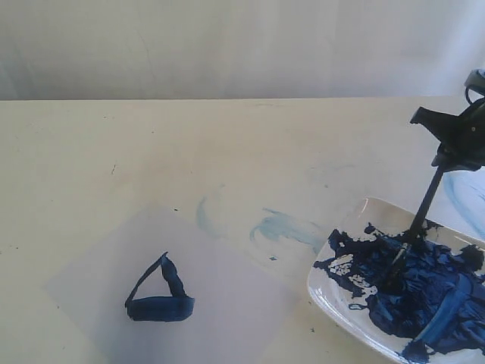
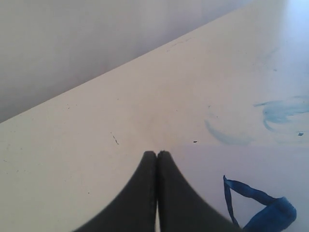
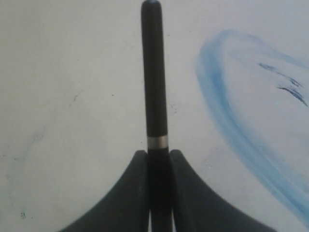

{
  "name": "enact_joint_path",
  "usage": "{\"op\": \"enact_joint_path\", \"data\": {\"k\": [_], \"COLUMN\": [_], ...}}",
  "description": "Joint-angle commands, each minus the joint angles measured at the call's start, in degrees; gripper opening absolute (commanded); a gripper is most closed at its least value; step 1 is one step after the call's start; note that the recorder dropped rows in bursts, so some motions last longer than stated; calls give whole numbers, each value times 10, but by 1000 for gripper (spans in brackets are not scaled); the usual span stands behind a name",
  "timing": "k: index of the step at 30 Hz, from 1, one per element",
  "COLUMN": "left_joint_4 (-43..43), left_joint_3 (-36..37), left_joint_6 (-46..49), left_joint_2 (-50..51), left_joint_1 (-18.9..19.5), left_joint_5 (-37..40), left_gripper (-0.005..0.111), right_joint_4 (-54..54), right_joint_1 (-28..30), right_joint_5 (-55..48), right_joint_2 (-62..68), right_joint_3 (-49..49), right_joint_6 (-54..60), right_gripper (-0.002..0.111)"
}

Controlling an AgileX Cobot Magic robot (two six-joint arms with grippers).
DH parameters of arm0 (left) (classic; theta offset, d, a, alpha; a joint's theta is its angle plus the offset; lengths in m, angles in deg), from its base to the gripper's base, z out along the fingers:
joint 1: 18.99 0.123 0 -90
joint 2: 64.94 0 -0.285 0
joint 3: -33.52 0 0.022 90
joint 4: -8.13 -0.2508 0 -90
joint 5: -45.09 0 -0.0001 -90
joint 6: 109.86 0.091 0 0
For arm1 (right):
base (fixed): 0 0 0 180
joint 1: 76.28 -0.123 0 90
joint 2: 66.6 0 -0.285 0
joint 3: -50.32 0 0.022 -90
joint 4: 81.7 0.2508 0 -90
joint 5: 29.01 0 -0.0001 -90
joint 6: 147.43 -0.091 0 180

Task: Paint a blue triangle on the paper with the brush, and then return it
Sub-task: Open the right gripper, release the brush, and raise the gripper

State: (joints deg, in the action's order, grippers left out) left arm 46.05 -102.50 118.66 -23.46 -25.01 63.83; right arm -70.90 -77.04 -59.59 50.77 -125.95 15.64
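The blue triangle (image 1: 159,297), three dark strokes with a thick base, sits on the pale square paper (image 1: 227,303) at the front left. At the right edge my right gripper (image 1: 449,158) is shut on the black handle of the brush (image 1: 426,203). The brush slants down with its tip in the dark paint on the white plate (image 1: 377,206). In the right wrist view the brush (image 3: 154,72) sticks out from between the closed fingers of my right gripper (image 3: 158,153). My left gripper (image 2: 157,153) is shut on nothing, held high and short of the paper, with the triangle (image 2: 263,210) beyond it. It does not show in the exterior view.
Pale blue smears (image 1: 284,226) mark the table between paper and plate, and a broad pale smear (image 3: 227,111) lies under the right gripper. Dark blue paint (image 1: 424,288) covers most of the plate. The table's far edge meets a grey wall (image 1: 227,45).
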Motion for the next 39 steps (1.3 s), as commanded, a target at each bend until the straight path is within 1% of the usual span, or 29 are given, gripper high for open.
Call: {"op": "enact_joint_path", "data": {"k": [1,4,6,8,39], "left_joint_4": [8,8,8,8,8], "left_joint_3": [1,1,1,1,1], "left_joint_6": [1,1,1,1,1], "left_joint_2": [-4,-4,-4,-4,-4], "left_joint_1": [-4,-4,-4,-4,-4], "left_joint_5": [6,6,6,6,6], "left_gripper": [0,0,0,0,0], "right_joint_4": [3,-2,-1,-1,0], "right_joint_1": [-11,-11,-11,-11,-11], "right_joint_5": [-12,-93,-124,-132,-126], "right_joint_2": [10,39,55,62,93], "right_joint_3": [-33,-84,-105,-110,-110], "right_joint_6": [18,37,46,48,54], "right_gripper": [0,0,0,0,0]}}
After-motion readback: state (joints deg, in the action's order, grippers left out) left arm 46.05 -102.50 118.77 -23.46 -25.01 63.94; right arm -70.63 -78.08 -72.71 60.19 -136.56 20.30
